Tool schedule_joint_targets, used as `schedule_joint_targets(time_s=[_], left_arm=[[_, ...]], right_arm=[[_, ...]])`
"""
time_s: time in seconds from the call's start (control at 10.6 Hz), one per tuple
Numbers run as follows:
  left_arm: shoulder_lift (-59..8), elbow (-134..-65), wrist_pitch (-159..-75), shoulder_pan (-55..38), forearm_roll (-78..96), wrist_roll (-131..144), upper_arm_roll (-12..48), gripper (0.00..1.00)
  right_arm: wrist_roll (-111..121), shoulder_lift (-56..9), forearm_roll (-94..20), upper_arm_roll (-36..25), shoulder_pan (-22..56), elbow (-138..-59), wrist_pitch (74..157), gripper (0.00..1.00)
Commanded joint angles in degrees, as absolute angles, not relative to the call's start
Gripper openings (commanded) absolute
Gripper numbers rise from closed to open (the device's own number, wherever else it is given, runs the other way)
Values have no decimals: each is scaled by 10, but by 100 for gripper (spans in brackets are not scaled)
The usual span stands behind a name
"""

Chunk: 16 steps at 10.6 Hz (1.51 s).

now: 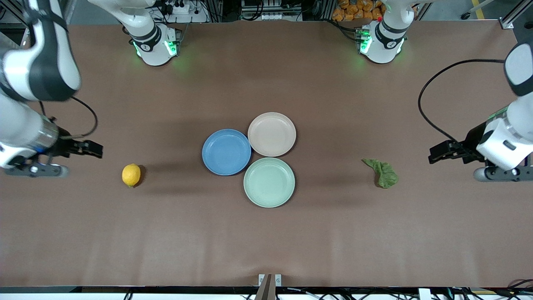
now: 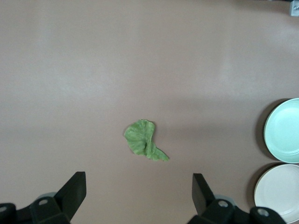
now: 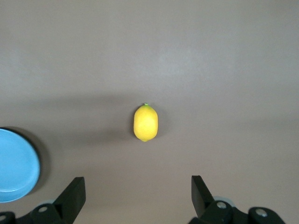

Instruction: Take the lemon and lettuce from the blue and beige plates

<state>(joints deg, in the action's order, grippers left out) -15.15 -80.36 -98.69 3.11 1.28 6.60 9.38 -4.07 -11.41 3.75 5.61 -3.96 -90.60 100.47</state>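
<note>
The lemon (image 1: 131, 175) lies on the bare table toward the right arm's end, not on a plate; it also shows in the right wrist view (image 3: 145, 122). The lettuce (image 1: 382, 172) lies flat on the table toward the left arm's end, seen too in the left wrist view (image 2: 144, 140). The blue plate (image 1: 226, 152) and the beige plate (image 1: 272, 134) stand mid-table, touching, both empty. My right gripper (image 1: 96, 149) is open and empty, up over the table beside the lemon. My left gripper (image 1: 435, 153) is open and empty, over the table beside the lettuce.
A pale mint-green plate (image 1: 269, 182), empty, touches the blue and beige plates and lies nearer to the front camera. The brown table (image 1: 266, 241) stretches wide around all of them. A small bracket (image 1: 270, 280) sits at the table's front edge.
</note>
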Motion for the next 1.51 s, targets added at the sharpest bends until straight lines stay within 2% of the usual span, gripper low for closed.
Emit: schedule_joint_targets(time_s=[0.0, 0.28, 0.47, 1.04, 1.42], left_arm=[[-123, -814, -950, 33, 3, 65, 97, 100], [-99, -814, -930, 34, 4, 65, 96, 100], [-75, -815, -926, 35, 7, 65, 94, 100], [-59, -814, -888, 31, 3, 65, 96, 100], [-59, -812, -869, 28, 4, 64, 55, 100]], right_arm=[[-39, -85, 18, 53, -38, -873, 970, 100], [-40, -76, 4, 53, -39, -824, 930, 100], [-40, -67, 4, 52, -39, -818, 921, 100], [-38, -46, 0, 54, -53, -817, 884, 100], [-38, -25, -4, 52, -53, -823, 868, 100]])
